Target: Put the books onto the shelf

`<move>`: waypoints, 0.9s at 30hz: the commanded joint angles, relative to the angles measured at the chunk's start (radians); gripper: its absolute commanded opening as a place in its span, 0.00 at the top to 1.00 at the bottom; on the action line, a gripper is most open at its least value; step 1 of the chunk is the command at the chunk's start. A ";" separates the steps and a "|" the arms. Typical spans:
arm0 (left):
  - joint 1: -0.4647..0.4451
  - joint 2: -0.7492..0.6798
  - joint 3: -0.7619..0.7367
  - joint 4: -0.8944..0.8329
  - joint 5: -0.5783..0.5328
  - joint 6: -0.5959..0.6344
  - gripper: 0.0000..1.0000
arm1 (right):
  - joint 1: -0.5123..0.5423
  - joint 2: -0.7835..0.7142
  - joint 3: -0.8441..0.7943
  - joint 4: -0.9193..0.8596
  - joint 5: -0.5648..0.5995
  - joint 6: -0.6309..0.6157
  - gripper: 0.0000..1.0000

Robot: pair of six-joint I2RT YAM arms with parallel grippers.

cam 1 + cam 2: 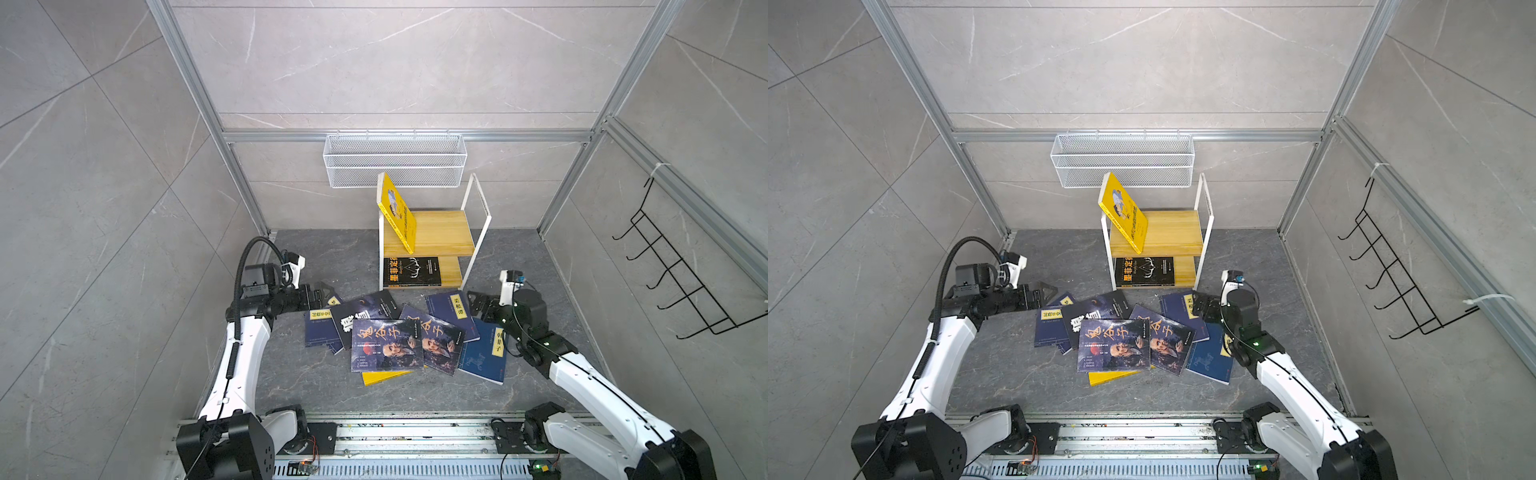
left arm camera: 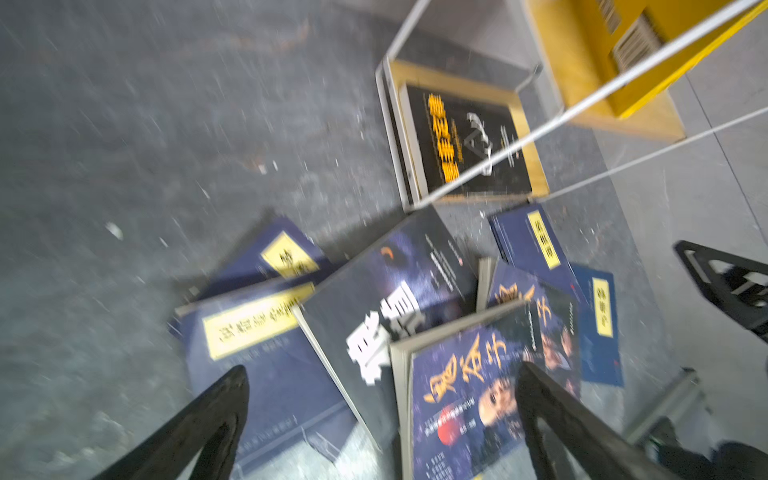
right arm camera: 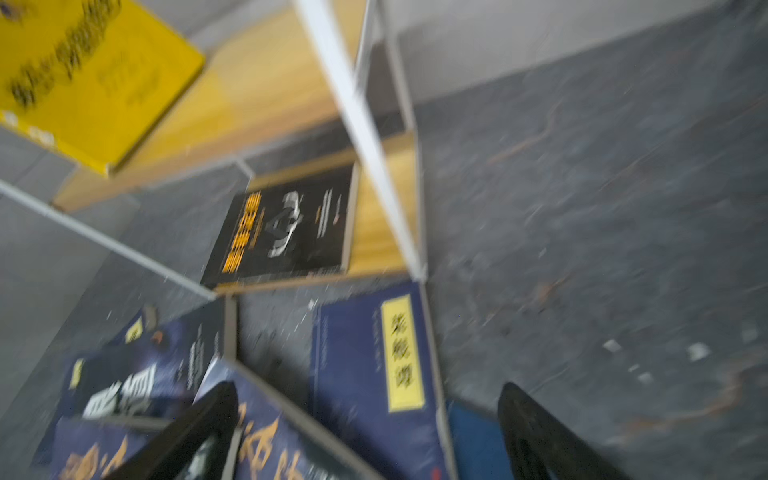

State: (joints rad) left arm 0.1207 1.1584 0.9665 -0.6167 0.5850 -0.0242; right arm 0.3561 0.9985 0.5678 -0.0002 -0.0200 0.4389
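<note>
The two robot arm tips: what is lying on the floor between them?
Between the left gripper and the right gripper lie the loose books, flat and overlapping on the dark floor, in both top views. The shelf stands farther back.
</note>
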 commanded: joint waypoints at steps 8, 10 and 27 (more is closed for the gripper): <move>-0.064 0.020 -0.091 -0.035 0.084 -0.016 0.07 | 0.297 0.216 0.070 -0.027 -0.187 0.244 0.08; -0.089 0.039 -0.097 -0.025 0.101 -0.022 0.08 | 0.336 0.271 0.070 0.017 -0.192 0.268 0.10; -0.236 0.217 -0.149 0.036 0.082 -0.134 0.44 | 0.385 0.483 0.092 0.144 -0.327 0.330 0.19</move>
State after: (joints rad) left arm -0.1032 1.3491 0.8127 -0.6083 0.6540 -0.1318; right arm 0.7376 1.4513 0.6331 0.1326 -0.3153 0.7643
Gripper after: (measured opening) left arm 0.568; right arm 0.809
